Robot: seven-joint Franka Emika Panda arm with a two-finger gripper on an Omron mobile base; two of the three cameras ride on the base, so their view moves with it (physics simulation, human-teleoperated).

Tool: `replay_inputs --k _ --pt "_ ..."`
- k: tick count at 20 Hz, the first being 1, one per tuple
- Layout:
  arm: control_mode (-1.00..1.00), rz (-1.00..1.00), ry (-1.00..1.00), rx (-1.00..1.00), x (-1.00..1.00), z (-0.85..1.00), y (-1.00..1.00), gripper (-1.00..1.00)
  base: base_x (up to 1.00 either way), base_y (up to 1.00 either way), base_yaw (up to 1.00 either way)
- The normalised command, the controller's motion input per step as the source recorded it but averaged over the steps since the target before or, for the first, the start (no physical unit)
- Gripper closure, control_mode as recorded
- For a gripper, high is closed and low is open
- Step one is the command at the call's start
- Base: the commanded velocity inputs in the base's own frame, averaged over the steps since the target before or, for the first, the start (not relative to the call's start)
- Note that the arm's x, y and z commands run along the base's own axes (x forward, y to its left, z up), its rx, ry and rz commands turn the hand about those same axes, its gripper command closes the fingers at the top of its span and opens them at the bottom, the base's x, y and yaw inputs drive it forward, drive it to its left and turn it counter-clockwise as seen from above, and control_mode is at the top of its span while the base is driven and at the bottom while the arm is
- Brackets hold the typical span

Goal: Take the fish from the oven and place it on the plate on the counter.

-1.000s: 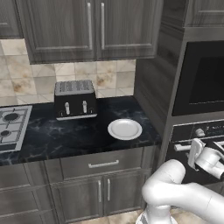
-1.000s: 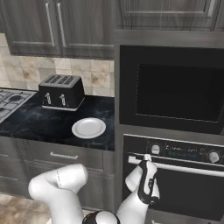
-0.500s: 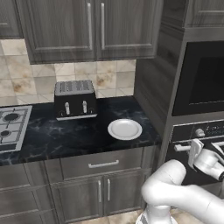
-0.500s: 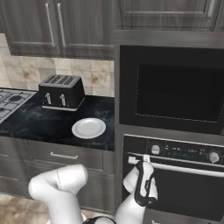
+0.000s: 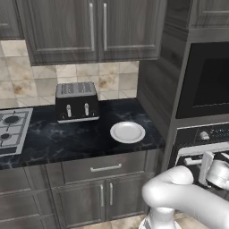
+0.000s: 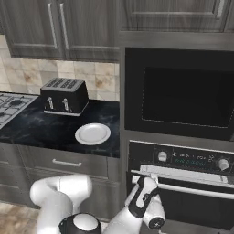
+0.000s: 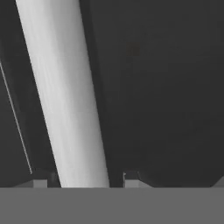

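Oven: its door is slightly open. It sits low in the tall wall unit, just past the right end of the desk.
Fish: hidden, so I cannot tell where it is.
Oven handle: a pale bar across the top of the door, under the knobs.
Gripper: at the left end of the handle. In the hand view the jaws sit one on each side of the bar, with a gap on both sides.
Plate: round and white, with nothing on it. It lies near the front right corner of the desk.
Desk: black with thin white lines.
Toaster: dark, at the back edge of the desk, well apart from the plate.
Hob: at the left end of the desk.
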Motion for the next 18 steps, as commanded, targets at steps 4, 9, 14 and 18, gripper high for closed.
replay_inputs --k 4,9,14,18 --pt "-1.0 0.0 0.23 0.23 -1.0 0.0 0.0 1.0 0.0 0.0 0.0" --pt "-1.0 0.0 0.28 0.28 -1.0 0.0 -0.07 1.0 0.0 0.0 0.0" --pt "-1.0 0.0 0.37 0.33 -1.0 0.0 -0.13 1.0 0.0 0.0 0.0" --pt "-1.0 0.0 0.4 0.35 -1.0 0.34 -0.17 1.0 0.0 0.0 0.0"
